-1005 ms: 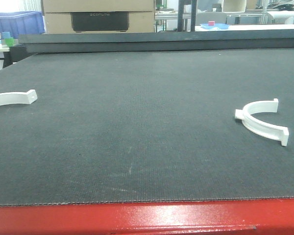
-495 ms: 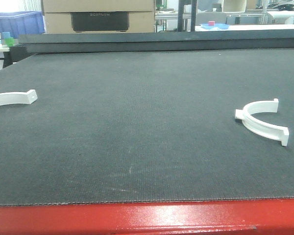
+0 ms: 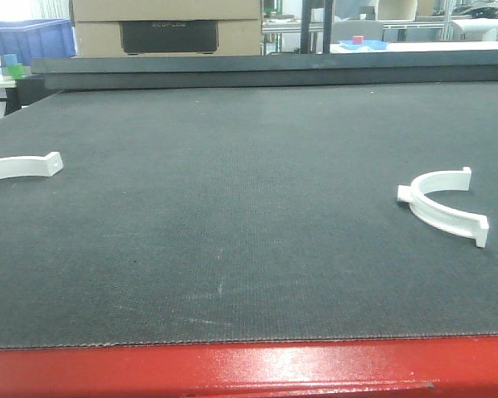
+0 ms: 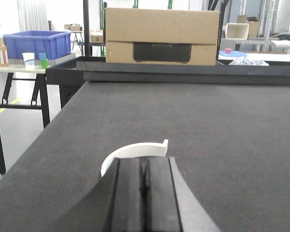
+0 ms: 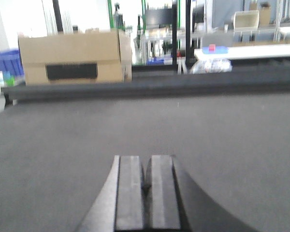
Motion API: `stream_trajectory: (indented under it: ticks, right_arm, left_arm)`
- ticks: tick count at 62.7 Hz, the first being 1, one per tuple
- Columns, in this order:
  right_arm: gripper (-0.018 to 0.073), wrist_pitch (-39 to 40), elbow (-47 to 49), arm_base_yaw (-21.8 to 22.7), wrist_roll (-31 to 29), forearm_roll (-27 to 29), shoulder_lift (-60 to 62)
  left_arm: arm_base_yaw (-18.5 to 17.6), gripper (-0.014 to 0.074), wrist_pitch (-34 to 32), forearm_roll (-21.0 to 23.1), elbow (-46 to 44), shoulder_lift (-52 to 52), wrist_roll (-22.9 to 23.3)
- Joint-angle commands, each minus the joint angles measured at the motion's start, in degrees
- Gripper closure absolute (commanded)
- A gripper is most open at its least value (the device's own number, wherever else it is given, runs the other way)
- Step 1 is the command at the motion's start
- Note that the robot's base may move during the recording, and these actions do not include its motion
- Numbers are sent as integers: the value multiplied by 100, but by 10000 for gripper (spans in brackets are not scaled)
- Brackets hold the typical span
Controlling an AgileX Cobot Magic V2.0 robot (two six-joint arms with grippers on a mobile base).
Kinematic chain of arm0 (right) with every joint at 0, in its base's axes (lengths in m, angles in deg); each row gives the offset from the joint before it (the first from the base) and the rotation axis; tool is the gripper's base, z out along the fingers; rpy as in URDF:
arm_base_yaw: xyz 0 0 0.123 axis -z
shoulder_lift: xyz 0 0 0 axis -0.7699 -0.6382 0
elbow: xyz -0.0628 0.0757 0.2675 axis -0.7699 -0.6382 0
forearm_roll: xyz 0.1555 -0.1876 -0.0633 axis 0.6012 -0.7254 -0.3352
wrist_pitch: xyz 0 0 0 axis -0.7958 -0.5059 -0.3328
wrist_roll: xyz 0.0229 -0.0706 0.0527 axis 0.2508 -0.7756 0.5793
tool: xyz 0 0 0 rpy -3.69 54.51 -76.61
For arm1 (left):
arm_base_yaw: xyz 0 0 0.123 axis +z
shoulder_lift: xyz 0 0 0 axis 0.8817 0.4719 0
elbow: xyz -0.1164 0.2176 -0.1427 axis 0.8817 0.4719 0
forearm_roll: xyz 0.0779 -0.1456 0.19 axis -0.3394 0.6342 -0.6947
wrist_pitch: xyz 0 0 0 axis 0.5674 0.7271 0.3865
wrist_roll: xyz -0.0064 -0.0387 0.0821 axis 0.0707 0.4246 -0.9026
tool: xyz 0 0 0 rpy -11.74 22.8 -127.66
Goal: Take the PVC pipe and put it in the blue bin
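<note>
Left pincer (image 4: 144,166) jaws together, holding nothing. Curved white PVC pipe (image 4: 133,151) lies flat on the dark tabletop (image 4: 222,125) just ahead of its tips. Blue bin (image 4: 36,43) sits far ahead-left, on a separate table. Right pincer (image 5: 146,164) jaws together, holding nothing.

Front camera: low at red edge (image 3: 249,369) of dark grey matted bench (image 3: 249,157), facing straight across toward brown cardboard box (image 3: 166,25) at far end. Wide view, most of mat in frame.

Left wrist camera: just behind my left jaws, low over mat by bench's left side, facing same far end. Close on white curved PVC pipe piece (image 4: 135,151).

Right wrist camera: likewise behind my right jaws, blurred.

All three share box. Front and left wrist also share white piece and blue plastic bin (image 3: 25,37).
</note>
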Motion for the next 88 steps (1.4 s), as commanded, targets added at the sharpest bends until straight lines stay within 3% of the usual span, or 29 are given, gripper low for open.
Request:
stream_trajectory:
  ticks: [1,8,15,28,39,56,70,88]
  right_arm:
    - [713,413,57,30,8,101,-6]
    - [713,422,57,30,8,334,-6]
    - [713,563,57,30,8,477,-6]
    - [713,1537,57,30,8,477,-6]
    - [713,718,57,30,8,488,-194]
    - [713,534,234,30,8,502,-1034]
    - [713,9,913,30,8,502,-2039]
    - [713,-1548,2117,30,8,502,-3669]
  left_arm:
    - [2,707,-289,37,-10,-20,6]
    - [2,707,-694,27,-10,-20,-3]
    - [2,707,-875,308,-10,-20,-3]
    - [2,707,-232,629,-279,-20,-3]
    - [2,707,496,166,-983,-20,-3]
    - [2,707,892,137,-1850,562,-3]
    - [2,707,903,137,-2672,1966,-3]
    - [2,707,880,77,-3820,3860,-3]
